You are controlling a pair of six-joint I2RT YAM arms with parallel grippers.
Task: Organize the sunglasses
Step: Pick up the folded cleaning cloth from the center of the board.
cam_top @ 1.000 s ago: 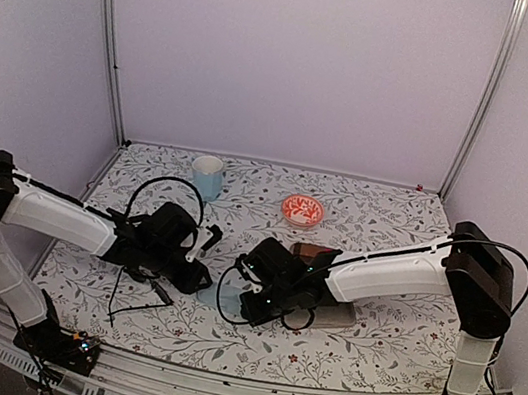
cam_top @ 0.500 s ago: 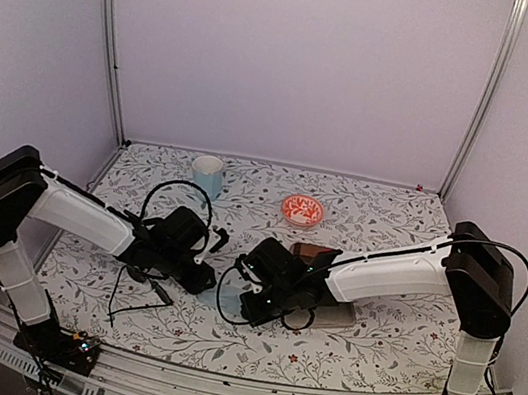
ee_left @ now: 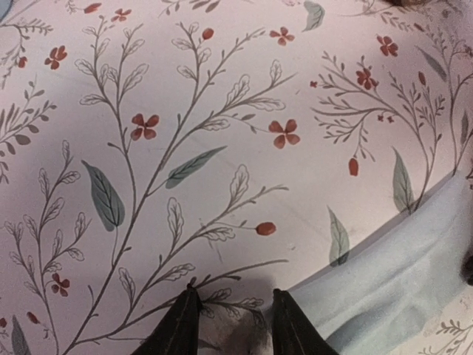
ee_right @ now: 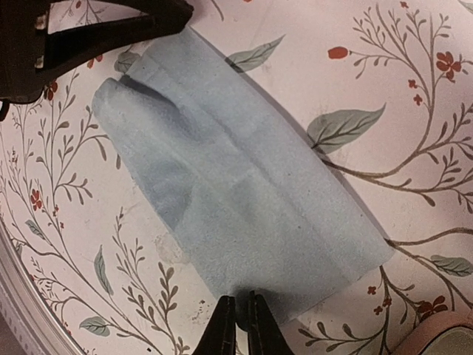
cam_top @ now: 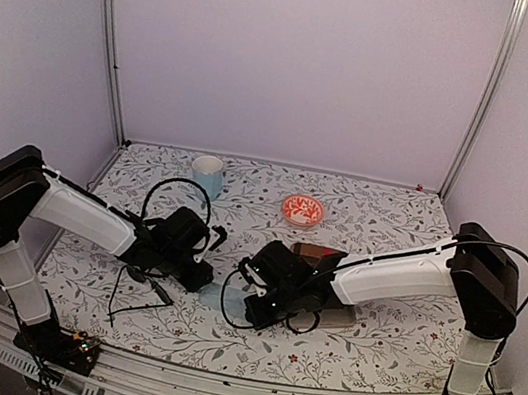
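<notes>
The black sunglasses (cam_top: 160,292) lie just left of the blue cloth (cam_top: 217,296), partly under the left forearm. From above their thin dark arms, splayed on the table (cam_top: 370,352), can be made out, and the lenses show nearly edge-on. I cannot find the clear-lensed pair in any view. I judge the black pair light and rigid but delicate. The arms are springy and the hinges weak, and the lenses are slick and easily scratched, so the bridge or the frame corner by a hinge looks the safest hold (a pinch low on one arm would likely let the frame swing). The left gripper (ee_left: 235,325) hovers at the cloth's left corner, its fingers a little apart and empty, with the cloth's edge reaching the right finger. The right gripper (ee_right: 241,325) sits at the cloth's right edge. Its fingers are drawn almost together on the hem, apparently pinching it, though the contact lies at the very bottom of the wrist view. Beyond the cloth to the right, the brown case (cam_top: 311,252) shows behind the right arm. The pink case (cam_top: 337,316) lies further right of the cloth. Well behind the cloth stand a cup (cam_top: 207,176) and a bowl (cam_top: 303,209).
</notes>
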